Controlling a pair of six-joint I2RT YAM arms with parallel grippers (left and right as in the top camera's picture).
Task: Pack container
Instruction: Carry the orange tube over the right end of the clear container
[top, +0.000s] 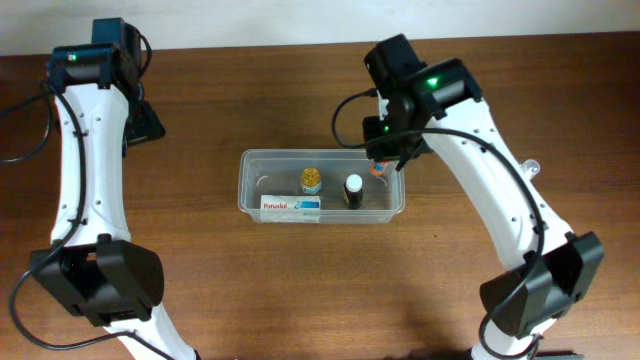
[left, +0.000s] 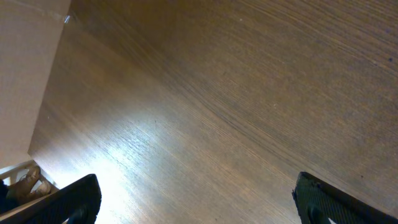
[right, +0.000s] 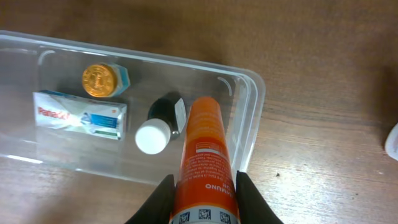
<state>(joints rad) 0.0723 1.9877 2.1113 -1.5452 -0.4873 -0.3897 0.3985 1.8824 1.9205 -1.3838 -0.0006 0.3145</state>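
Observation:
The container (top: 300, 154) is a clear rectangular tub at mid-table. Inside it lie a white box (top: 291, 207), a small gold-capped bottle (top: 311, 180) and a dark bottle with a white cap (top: 353, 189). My right gripper (top: 386, 150) hovers over the tub's right end, shut on an orange tube (top: 378, 169). In the right wrist view the orange tube (right: 204, 149) sits between the jaws of the right gripper (right: 205, 186), its far end above the inside of the container, beside the white-capped bottle (right: 153, 137). My left gripper (left: 196, 200) is open over bare wood, at the far left (top: 140, 120).
A small clear object (top: 530, 167) lies on the table right of the tub, also at the right edge of the right wrist view (right: 392, 140). A pale wall (left: 25, 74) borders the table behind the left arm.

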